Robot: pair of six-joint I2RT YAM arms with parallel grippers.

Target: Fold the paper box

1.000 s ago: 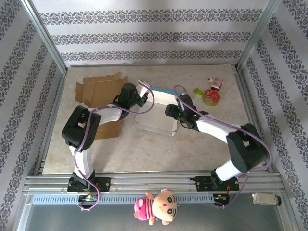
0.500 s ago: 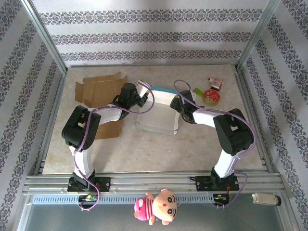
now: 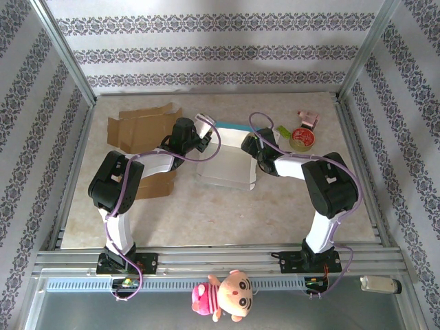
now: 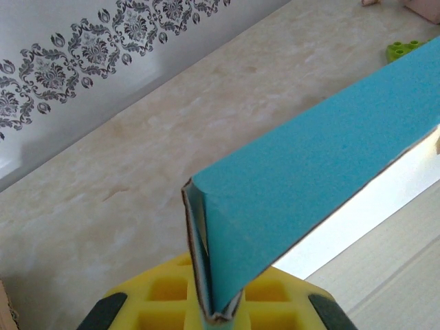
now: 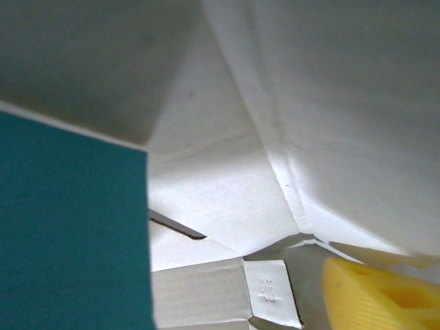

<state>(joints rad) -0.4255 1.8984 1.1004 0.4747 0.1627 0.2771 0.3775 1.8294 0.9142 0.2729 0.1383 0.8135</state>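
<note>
The paper box (image 3: pixel 223 168), white inside and teal outside, lies half formed at the table's middle. My left gripper (image 3: pixel 204 130) is at its back left corner. In the left wrist view this gripper (image 4: pixel 216 313) is shut on a doubled teal flap (image 4: pixel 309 179), pinched between the yellow pads. My right gripper (image 3: pixel 251 144) is at the box's back right corner. The right wrist view looks into the white interior (image 5: pixel 227 185), with a teal panel (image 5: pixel 69 227) at the left. One yellow finger (image 5: pixel 378 295) stands far to the right; the jaws are wide apart and hold nothing.
A flattened brown cardboard (image 3: pixel 141 127) lies at the back left, and another piece (image 3: pixel 157 184) under my left arm. A tape roll (image 3: pixel 302 139), a green piece (image 3: pixel 283 130) and a pink item (image 3: pixel 308 118) sit at the back right. Metal frame posts and patterned walls enclose the table.
My right gripper has moved back along the box's right side to its back corner, its elbow folding in, and its jaws have widened. The left gripper has kept its hold.
</note>
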